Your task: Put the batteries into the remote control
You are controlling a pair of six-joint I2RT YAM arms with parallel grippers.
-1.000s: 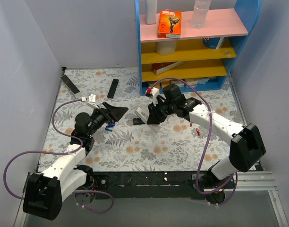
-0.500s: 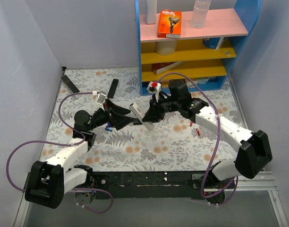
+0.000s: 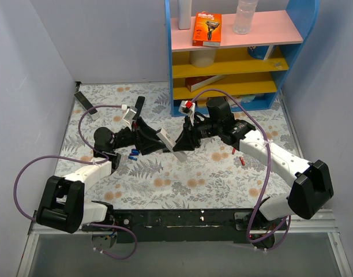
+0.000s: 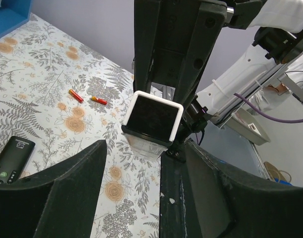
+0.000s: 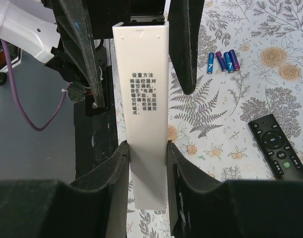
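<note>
Overhead, the remote control [image 3: 168,140] is held above the tabletop [image 3: 182,179] between the two arms; the batteries [image 3: 241,157] lie to its left and right. From the left wrist, the left jaws stand released either side of the remote's end, not yet touching it. From the right wrist, the right jaws are clenched on the remote's long sides. The left jaws should probably close squarely on the white flanks — no twist — so the remote stays aligned.

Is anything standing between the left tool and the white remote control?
Nothing visible does. The remote control, clamped in the right tool, points its free end into the gap between the open fingers of the left tool.
</note>
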